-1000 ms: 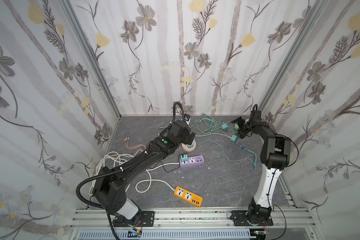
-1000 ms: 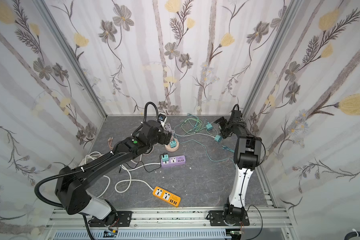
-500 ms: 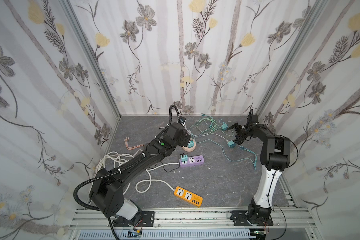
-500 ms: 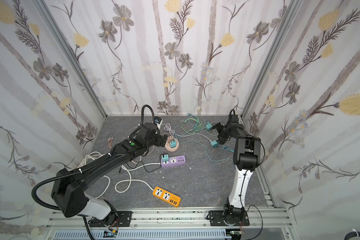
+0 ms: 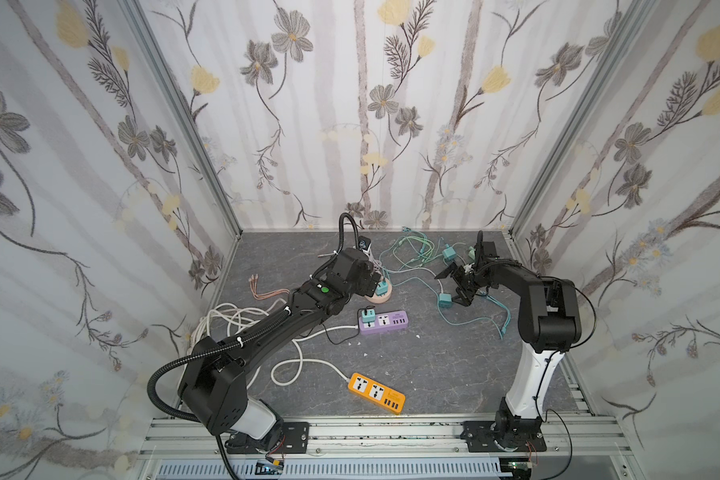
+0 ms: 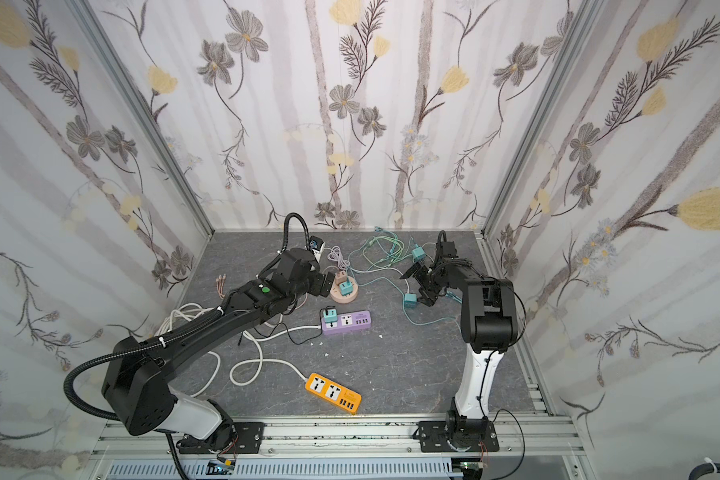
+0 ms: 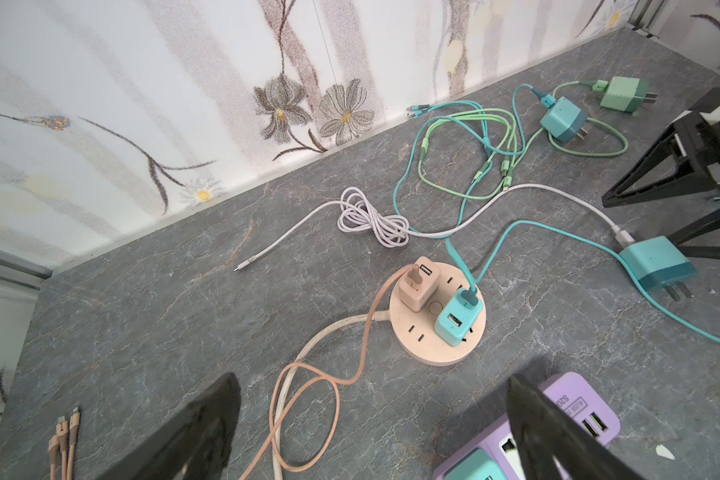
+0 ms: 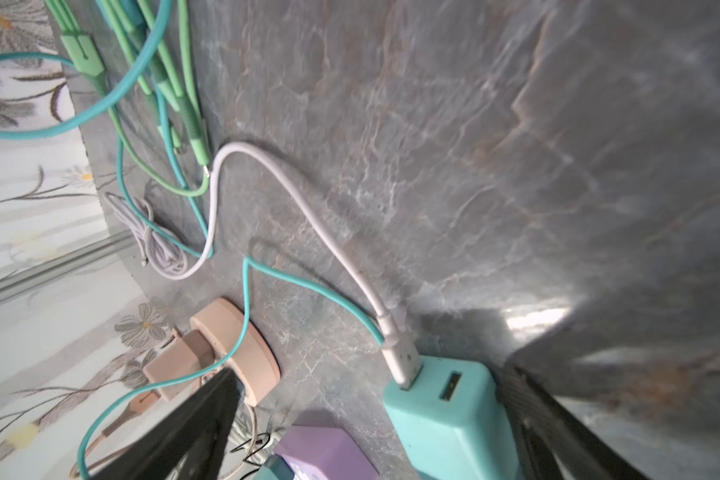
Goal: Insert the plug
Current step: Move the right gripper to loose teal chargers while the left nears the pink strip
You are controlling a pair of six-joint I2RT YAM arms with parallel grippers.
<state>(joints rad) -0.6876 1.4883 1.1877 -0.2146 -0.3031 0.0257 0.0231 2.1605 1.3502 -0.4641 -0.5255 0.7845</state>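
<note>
Teal square plug adapter (image 5: 445, 300): flat on grey marbled table (image 5: 433, 365), right of centre.
Right gripper (image 5: 450, 286): spread wide, plug just beside one finger, ungripped.
Left gripper (image 7: 371, 436): spread wide, empty.
Round peach socket hub (image 7: 433, 332): peach and teal adapters inserted.
Purple power strip (image 5: 385, 323): one teal adapter seated.
Free room: bare table lower right.

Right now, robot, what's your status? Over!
Left gripper open, empty, near round socket hub. Right gripper open over teal charger, lying loose on table, unplugged. White cable plugged into charger, teal cable beside it: snag risk.
</note>
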